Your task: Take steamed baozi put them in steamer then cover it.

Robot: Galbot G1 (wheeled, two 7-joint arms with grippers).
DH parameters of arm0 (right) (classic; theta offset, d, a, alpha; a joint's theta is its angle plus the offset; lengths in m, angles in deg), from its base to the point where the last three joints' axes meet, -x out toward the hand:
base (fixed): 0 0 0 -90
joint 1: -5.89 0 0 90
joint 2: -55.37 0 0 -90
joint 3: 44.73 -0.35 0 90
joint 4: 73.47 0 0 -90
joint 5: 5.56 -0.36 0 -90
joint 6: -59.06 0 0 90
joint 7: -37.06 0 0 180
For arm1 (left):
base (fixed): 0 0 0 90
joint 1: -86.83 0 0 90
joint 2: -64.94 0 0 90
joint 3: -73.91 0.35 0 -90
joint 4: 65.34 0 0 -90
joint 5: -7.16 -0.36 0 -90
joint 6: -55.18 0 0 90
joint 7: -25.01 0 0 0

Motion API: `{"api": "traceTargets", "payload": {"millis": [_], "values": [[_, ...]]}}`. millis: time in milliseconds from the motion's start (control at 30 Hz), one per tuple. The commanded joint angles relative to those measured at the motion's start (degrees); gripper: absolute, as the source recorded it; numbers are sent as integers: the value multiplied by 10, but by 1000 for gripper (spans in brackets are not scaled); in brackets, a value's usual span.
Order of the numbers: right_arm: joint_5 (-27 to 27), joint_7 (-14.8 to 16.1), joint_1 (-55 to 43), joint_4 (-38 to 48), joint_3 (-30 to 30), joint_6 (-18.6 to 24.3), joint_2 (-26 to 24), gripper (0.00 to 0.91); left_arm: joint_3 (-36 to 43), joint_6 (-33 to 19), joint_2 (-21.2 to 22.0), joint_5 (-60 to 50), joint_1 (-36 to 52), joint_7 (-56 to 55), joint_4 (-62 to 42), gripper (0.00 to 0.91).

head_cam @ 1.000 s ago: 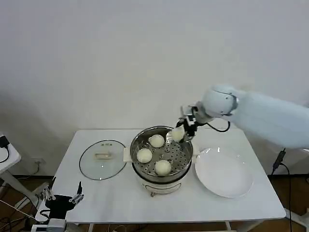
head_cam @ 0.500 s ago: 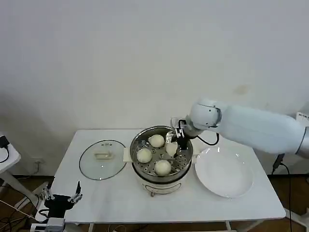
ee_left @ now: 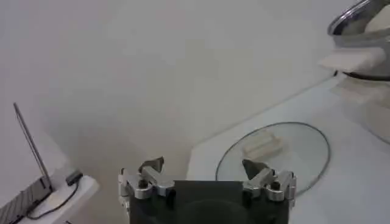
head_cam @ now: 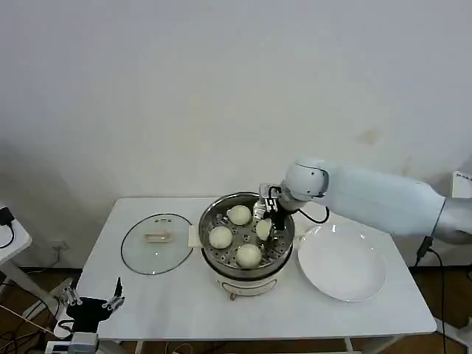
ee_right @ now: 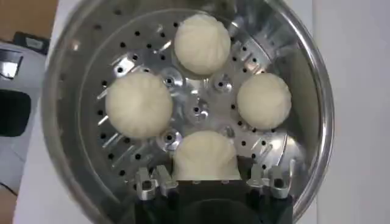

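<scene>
Indoors, on a white table (head_cam: 177, 302) against a plain wall (head_cam: 184, 96), the right gripper (ee_right: 206, 182) pinches a baozi (ee_right: 205, 157).

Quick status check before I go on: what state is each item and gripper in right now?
baozi: all four on the steamer's perforated tray, one between the right gripper's fingers.
steamer: uncovered.
cover: flat on the table beside the steamer, handle up.
plate: empty.
right gripper: inside the steamer, fingers around a baozi.
left gripper: open, raised above the table's front left corner.
</scene>
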Motion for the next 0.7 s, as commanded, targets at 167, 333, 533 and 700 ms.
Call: {"api": "traceTargets", "payload": {"millis": [167,333,533,700], "values": [[22,3,11,25,-5,4,10,695,0,-1,1,0,-1,-1,0,907],[24,3,15,27,-8,5,12,695,1,0,1,0,0,-1,0,907],[31,4,20,28,-12,9,12,907,1,0,2,0,0,-1,-1,907],[35,4,14,26,-16,12,8,907,-1,-1,1,1,-1,-1,0,907]]}}
